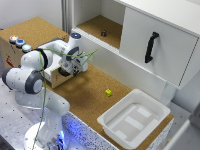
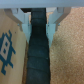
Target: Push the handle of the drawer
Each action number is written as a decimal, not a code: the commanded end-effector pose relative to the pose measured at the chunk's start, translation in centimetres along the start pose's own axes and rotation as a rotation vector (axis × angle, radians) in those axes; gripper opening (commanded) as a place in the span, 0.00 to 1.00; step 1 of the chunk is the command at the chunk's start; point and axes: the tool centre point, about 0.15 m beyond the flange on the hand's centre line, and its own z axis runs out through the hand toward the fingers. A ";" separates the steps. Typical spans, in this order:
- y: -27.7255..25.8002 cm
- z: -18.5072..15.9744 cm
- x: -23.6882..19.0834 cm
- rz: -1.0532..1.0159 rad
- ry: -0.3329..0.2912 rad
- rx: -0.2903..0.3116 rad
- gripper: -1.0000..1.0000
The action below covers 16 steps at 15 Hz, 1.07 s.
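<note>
The brown cork-topped box [image 1: 33, 29] stands at the exterior view's left, with round coloured buttons [image 1: 20, 43] near its edge. Its pale wooden drawer [image 1: 52, 79] shows just below my arm. My gripper [image 1: 75, 67] hangs right at the drawer's front and covers the handle, which I cannot make out in either view. In the wrist view my gripper [image 2: 38, 20] is partly open, and a dark strip [image 2: 37, 55] runs between its fingers [image 2: 24, 21]. Pale wood with a blue mark [image 2: 7, 45] lies on one side of the strip and cork [image 2: 67, 55] on the other.
A white cabinet door with a long black bar handle [image 1: 151, 47] stands at the back right. A white plastic tub [image 1: 134, 117] sits at the front right of the cork table. A small yellow block [image 1: 108, 92] lies between them, and a small dark object [image 1: 103, 33] sits on the shelf.
</note>
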 end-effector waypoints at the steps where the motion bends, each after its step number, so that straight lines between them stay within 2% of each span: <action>1: -4.7 3.8 1.5 -0.043 -0.086 0.007 0.00; 16: -16.1 7.1 1.5 -0.105 -0.099 0.062 0.00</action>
